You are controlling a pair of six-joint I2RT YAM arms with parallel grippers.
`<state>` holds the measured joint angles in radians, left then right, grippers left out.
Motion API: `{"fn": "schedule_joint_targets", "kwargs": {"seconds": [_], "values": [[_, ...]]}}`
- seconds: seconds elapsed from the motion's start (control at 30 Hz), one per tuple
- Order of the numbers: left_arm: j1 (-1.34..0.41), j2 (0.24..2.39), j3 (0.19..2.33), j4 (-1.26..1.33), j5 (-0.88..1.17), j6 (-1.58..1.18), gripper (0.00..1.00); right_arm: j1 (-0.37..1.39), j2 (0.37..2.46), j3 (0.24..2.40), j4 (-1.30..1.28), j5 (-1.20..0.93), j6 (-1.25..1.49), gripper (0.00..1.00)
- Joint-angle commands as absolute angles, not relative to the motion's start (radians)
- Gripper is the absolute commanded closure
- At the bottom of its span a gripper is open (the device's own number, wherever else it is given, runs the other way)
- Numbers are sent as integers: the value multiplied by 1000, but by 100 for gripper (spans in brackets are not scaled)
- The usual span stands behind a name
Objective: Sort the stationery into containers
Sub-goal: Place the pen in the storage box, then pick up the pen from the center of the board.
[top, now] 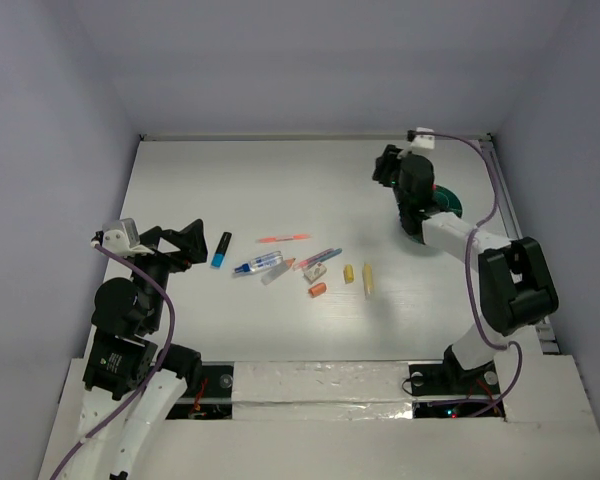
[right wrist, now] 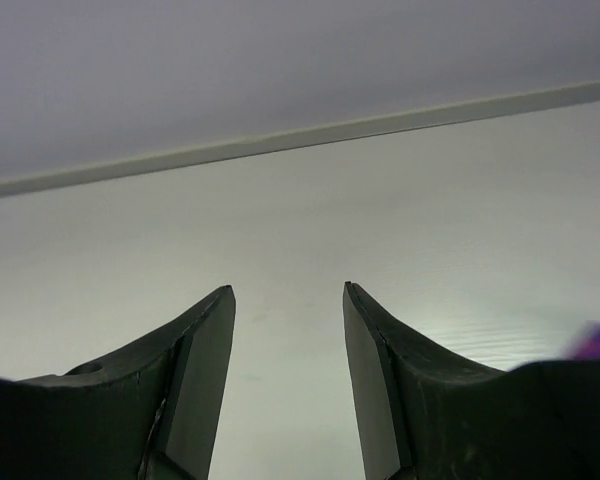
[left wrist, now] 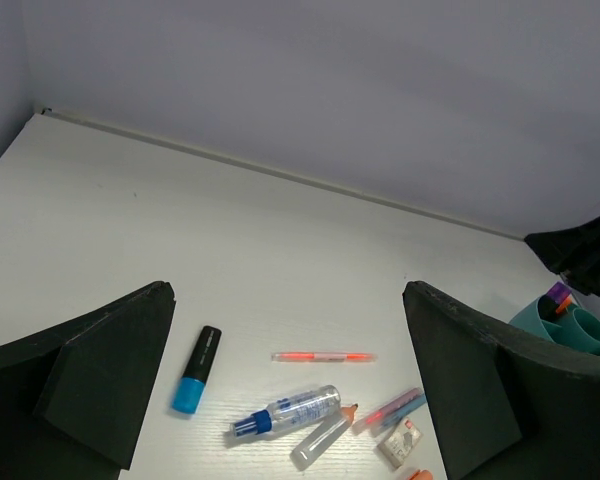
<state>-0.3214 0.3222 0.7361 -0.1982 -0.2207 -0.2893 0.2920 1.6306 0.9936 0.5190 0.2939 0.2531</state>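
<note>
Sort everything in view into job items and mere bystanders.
Job: teal organiser, black-and-blue highlighter, thin pink pen, blue-white pen, white eraser, orange stub, yellow markers, purple marker already in the organiser.
Bystanders: purple cables, taped strip at the near edge.

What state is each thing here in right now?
Left gripper: jaws open, empty.
Right gripper: jaws open, empty.
Teal organiser: upright, partly filled.
Purple marker: standing in organiser.
Blue-white pen: lying flat, unsorted.
Thin pink pen: lying flat, unsorted.
</note>
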Motion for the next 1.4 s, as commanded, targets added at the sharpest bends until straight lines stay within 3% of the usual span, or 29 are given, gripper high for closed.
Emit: {"fn": "schedule_joint_targets", "kwargs": {"seconds": [0.0,0.23,0.5,1.03,1.37], "values": [[-318,314,753,-138,-221,-282,1,445,1670,1121,425,195,299,47],[-318,318,752,-129,-215,-284,1,696,1906,1368,276,52,383,46],[-318,313,753,-127,-204,-285,1,866,2196,1756,10,38,403,39],[-350,273,746,-132,-170,-299,1,983,2496,2172,-282,87,486,32],[-379,238,749,-140,-186,-299,1,1002,2632,2302,-336,155,505,31]]}}
